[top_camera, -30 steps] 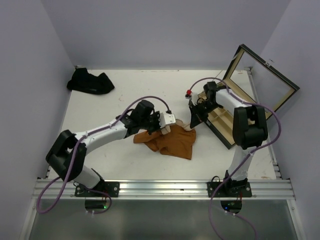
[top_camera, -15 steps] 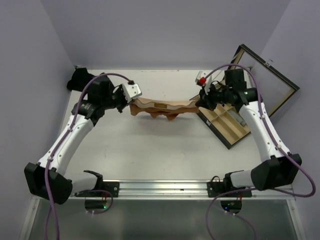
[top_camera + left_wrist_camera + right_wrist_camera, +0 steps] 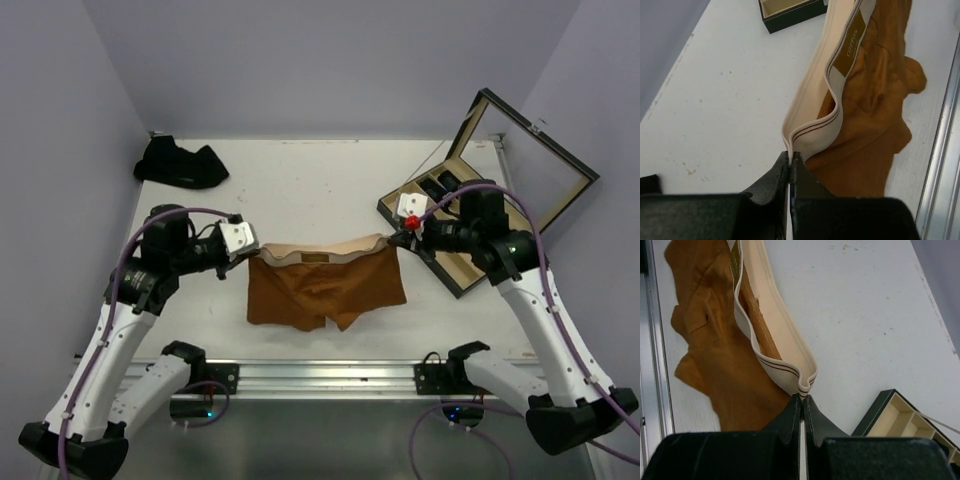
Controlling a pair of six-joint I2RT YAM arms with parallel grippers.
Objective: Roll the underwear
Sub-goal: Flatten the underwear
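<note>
looking at the whole table [image 3: 300, 190] first, the big change is where the cloth sits. a second ago the rust-orange underwear [image 3: 325, 290] was a crumpled heap mid table with both arms hunched over it. half a second ago it was strung out in the air between them, further back. now the arms have pulled apart and come toward the near edge, and the pair is opened out flat-ish in front of them, leg openings pointing at the near rail [image 3: 330, 375]

the wooden box [image 3: 458, 268] on the right and the dark underwear [image 3: 180, 165] in the far left corner haven't budged in any of that

left tool [image 3: 790, 156] is pinched tight on the left corner of the cream waistband [image 3: 320, 252], and right tool [image 3: 802, 399] is pinched tight on the right corner, with only fabric between the jaws on either side. both wrist views show the band high off the table and sagging in the middle, with the orange body draping down onto the surface. the little brown label [image 3: 849, 47] faces up inside the band

my read is that the spread-out step is nearly finished. it looks like the corners just need setting down and letting go, then the actual rolling can start. no roll has started yet, and some wrinkles near the legs might make it lumpy
</note>
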